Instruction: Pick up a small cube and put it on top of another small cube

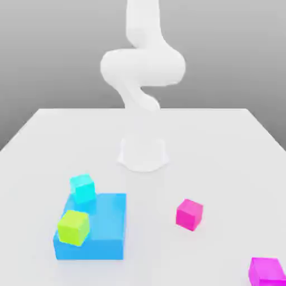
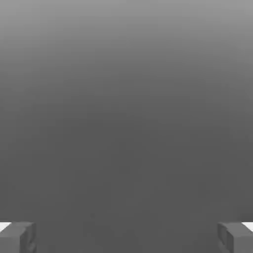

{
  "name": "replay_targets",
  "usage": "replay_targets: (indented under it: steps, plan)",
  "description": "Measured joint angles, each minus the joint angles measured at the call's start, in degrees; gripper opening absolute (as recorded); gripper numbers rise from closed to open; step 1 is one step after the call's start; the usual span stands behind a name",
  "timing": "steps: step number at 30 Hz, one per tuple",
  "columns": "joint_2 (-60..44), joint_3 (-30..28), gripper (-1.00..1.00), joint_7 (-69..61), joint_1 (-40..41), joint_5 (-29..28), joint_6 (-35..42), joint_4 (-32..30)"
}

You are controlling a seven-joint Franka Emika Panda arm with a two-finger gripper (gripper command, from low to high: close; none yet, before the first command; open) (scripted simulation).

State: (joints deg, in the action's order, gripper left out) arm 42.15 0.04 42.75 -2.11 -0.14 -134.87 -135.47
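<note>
Have the claw (image 2: 127, 238) wide open, empty. Find the hot-pink cube (image 1: 189, 214) on the tabletop (image 1: 218, 156), well in from its far edge, towards the exterior view's right. Could twist it away by pinching skewed corners, or topple it later by releasing off-centre.

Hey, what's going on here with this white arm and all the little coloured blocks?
A white robot arm stands over a pale table, and it isn't handling anything: its gripper is open and empty. The job is to put one small cube on another. The hot-pink cube sits on the table, with nothing on top of it. A lime-green cube, a cyan cube, a flat blue block and a violet-magenta cube are there too.
</note>
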Motion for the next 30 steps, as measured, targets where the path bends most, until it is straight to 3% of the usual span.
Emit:
replay_targets:
  steps: [17, 25, 26, 30]
  plan:
    - [-33.9, 1.1, 0.00, -28.5, -16.5, 0.5, -27.2, -30.6]
    - [-53.8, 0.2, 0.00, -30.1, -19.0, -1.4, -43.1, -30.8]
    - [-55.3, 0.1, -1.00, -30.1, -19.2, -1.4, -44.3, -30.6]
    - [-55.3, 0.1, -1.00, -30.0, -19.2, -1.5, -44.3, -30.6]
